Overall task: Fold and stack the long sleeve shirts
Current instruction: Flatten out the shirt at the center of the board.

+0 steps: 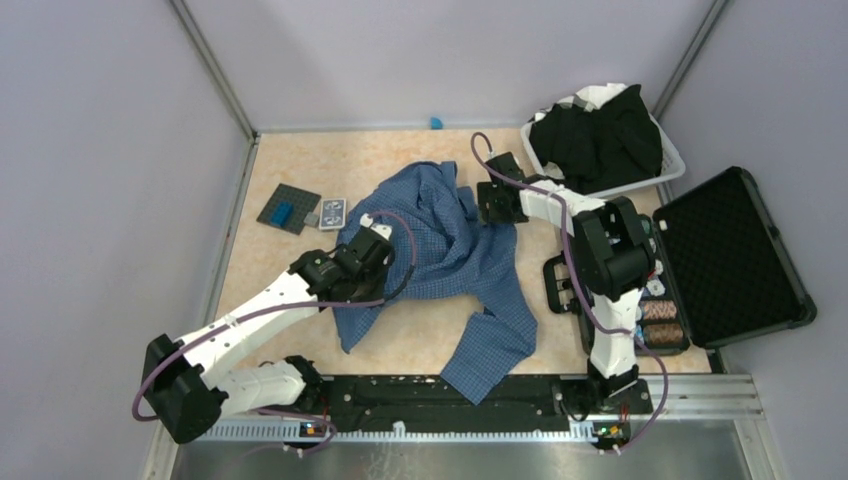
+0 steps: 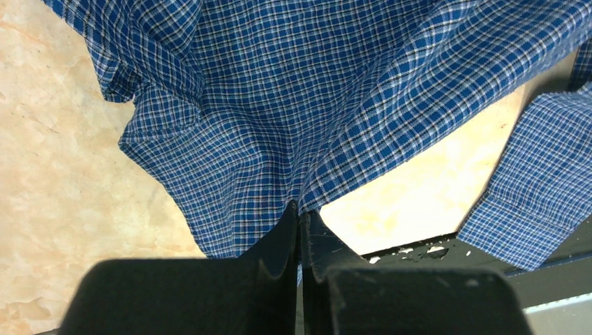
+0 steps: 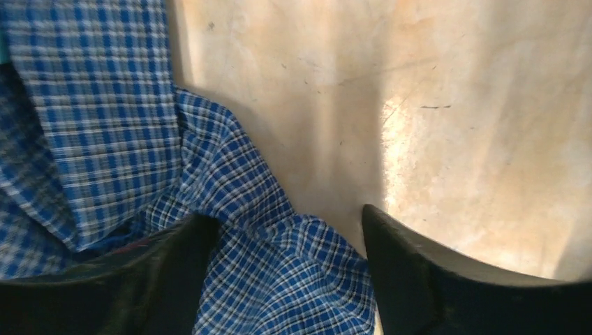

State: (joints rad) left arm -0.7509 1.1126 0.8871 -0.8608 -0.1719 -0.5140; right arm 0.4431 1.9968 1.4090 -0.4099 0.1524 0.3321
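The blue checked shirt (image 1: 455, 255) lies crumpled across the middle of the table, one sleeve trailing toward the near edge. My left gripper (image 1: 372, 232) is shut on a fold of the blue shirt (image 2: 279, 118) at its left side; in the left wrist view the jaws (image 2: 300, 216) pinch the cloth. My right gripper (image 1: 497, 205) is open at the shirt's right edge; in the right wrist view (image 3: 290, 230) its fingers straddle a bunch of the checked cloth (image 3: 279, 272). Black shirts (image 1: 600, 135) are heaped in a white basket (image 1: 672, 165) at the back right.
An open black hard case (image 1: 735, 260) with foam lining lies at the right. A black rack with small items (image 1: 660, 320) sits beside the right arm. A grey plate with a blue block (image 1: 288, 208) and a small card (image 1: 332, 213) lie at the back left.
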